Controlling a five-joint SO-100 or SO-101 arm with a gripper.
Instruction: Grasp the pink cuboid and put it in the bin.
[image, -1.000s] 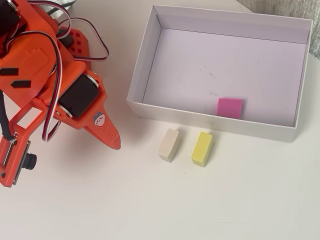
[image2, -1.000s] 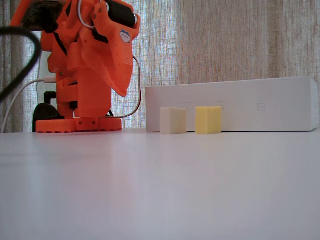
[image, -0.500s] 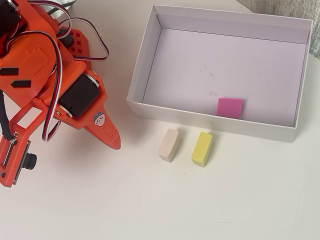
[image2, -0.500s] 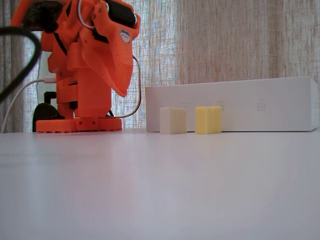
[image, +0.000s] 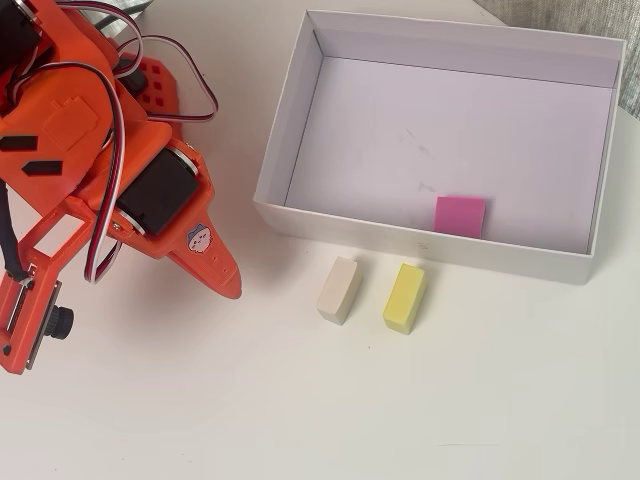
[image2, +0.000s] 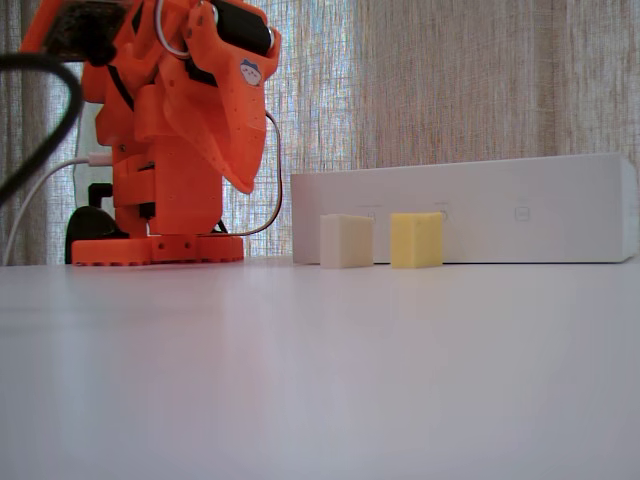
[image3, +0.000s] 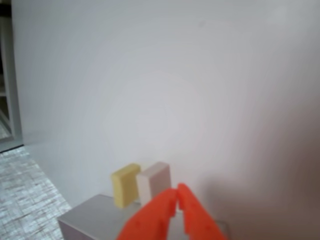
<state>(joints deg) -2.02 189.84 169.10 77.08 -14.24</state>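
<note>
The pink cuboid (image: 460, 215) lies flat on the floor of the bin (image: 285, 130), close to its front wall. It is hidden behind that wall in the fixed view, where the bin (image2: 500, 210) shows as a long white side. My orange gripper (image: 230, 285) is shut on nothing, its tip to the left of the bin and apart from it, over the table. The fixed view has the gripper (image2: 243, 185) pointing down next to the arm's base. In the wrist view the fingertips (image3: 177, 192) meet, with a corner of the bin (image3: 85, 220) below them.
A cream block (image: 338, 289) and a yellow block (image: 405, 297) stand side by side on the white table just outside the bin's front wall. Both show in the fixed view (image2: 346, 241) (image2: 416, 240). The arm's base (image2: 157, 248) and cables sit at the left.
</note>
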